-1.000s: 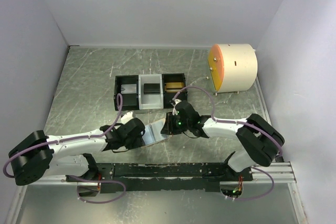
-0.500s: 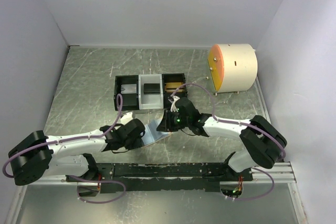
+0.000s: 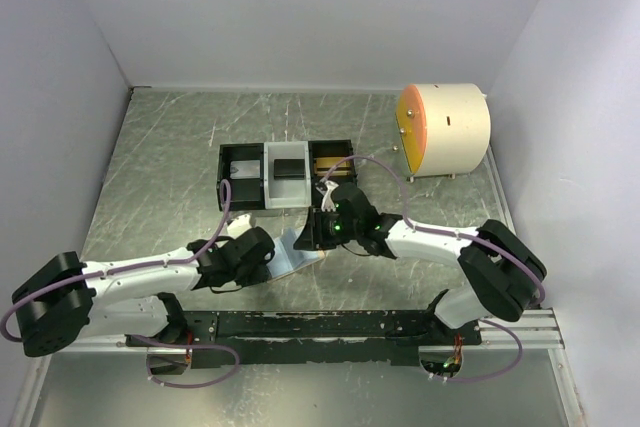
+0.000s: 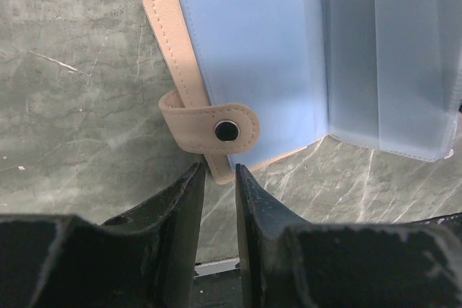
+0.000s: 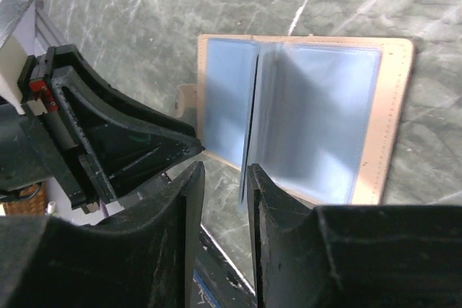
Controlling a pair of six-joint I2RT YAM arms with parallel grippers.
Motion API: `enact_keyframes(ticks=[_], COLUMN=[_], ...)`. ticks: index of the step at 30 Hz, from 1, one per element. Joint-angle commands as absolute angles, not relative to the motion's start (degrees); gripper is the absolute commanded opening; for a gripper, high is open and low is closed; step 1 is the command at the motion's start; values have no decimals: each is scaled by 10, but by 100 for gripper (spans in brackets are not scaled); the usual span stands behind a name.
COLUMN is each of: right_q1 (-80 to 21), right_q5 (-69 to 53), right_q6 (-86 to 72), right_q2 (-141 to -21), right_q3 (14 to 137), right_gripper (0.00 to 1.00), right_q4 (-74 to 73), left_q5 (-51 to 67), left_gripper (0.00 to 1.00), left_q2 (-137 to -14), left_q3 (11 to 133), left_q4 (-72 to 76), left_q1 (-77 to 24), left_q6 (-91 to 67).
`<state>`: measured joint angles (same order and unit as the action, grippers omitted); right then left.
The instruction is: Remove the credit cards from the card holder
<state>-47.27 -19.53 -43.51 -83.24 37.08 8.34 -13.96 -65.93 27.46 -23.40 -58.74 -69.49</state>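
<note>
The right pincer (image 3: 314, 235) has slid toward 9 o'clock over the open holder (image 3: 290, 259) on the tabletop (image 3: 160, 167). Only wrist views show it and the left pincer (image 4: 216, 178) narrowly parted at holder edges; whether either grasps, I cannot tell.

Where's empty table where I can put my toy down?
Bare table lies left of the three-compartment tray, up to the left wall, and along the back wall behind the tray. Only a narrow gap separates tray and cream drum. It is crowded in front of the tray, where the left tool and right tool meet at the open card holder.
</note>
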Motion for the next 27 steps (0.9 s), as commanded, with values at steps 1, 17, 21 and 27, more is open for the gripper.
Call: enact_keyframes(ticks=[1,17,21,27], right_q1=[-483,-503,-500,-486], right_q5=[-238,-216,-90,-50], right_q6=[-432,-419,-392,-378], right_q2=[-825,-877,-856,-877], right_q3=[387,436,447,446], right_gripper=[31,34,41,46], right_q4=[109,70,-16,-64], left_q5=[-159,-163,-162,-162], left_gripper=[35,35,35,35], left_q2=[-643,-644,-644,-638], left_q3=[282,286,284,281], left_q4=[-247,-251,-251,-247], left_q1=[-592,-593,-593,-593], left_q6=[-703,-698,-699,-698])
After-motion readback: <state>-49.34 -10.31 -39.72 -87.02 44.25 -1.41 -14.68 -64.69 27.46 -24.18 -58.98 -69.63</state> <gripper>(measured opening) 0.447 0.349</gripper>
